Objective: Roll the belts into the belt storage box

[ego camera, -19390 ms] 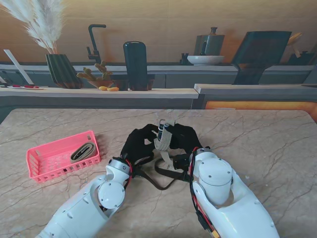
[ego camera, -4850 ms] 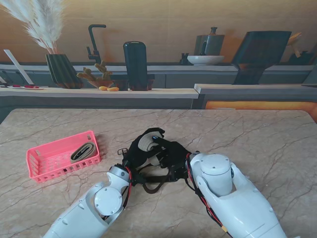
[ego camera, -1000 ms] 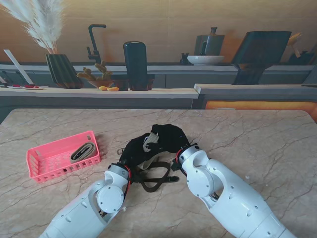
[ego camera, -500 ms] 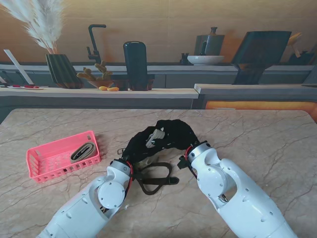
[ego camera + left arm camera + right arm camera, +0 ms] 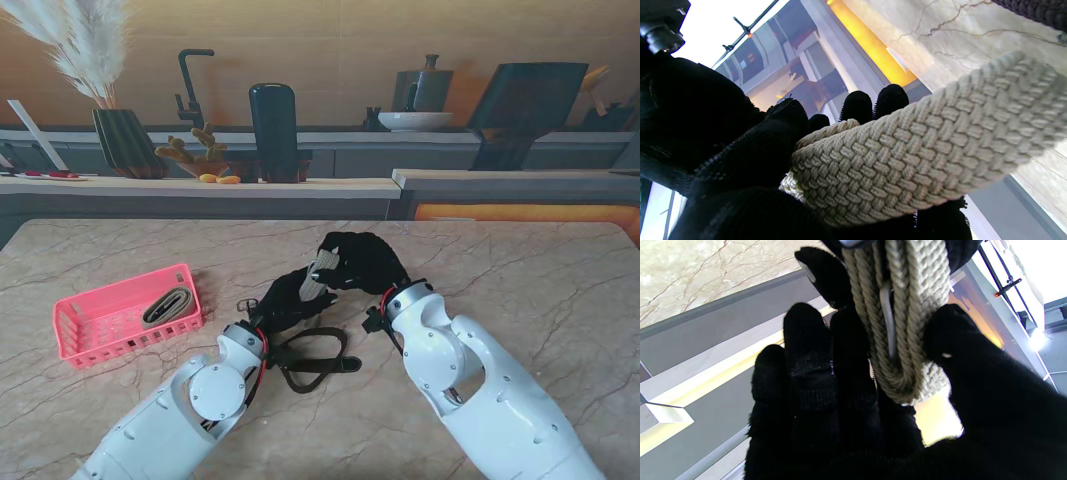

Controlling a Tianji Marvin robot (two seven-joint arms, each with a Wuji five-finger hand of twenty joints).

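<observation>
Three belts are in sight. One is a cream braided belt (image 5: 321, 272), lifted off the bench (image 5: 520, 270) near its middle and gripped at once by both black-gloved hands. The left wrist view shows its woven band (image 5: 907, 156) lying across the left hand's palm with the fingers (image 5: 857, 105) curled behind it. The right wrist view shows several folded layers of the same braid (image 5: 903, 340) with a metal buckle prong between them, pinched between thumb and fingers. The left hand (image 5: 285, 300) is closed on the belt from the nearer side; the right hand (image 5: 362, 262) is closed on it from the farther side, the two hands touching. A second belt, dark brown, trails in a loop on the bench just in front of the left wrist. The third belt, grey-green (image 5: 165, 306), lies coiled inside the one pink storage box (image 5: 90, 345), which sits well apart toward the bench's left edge.
</observation>
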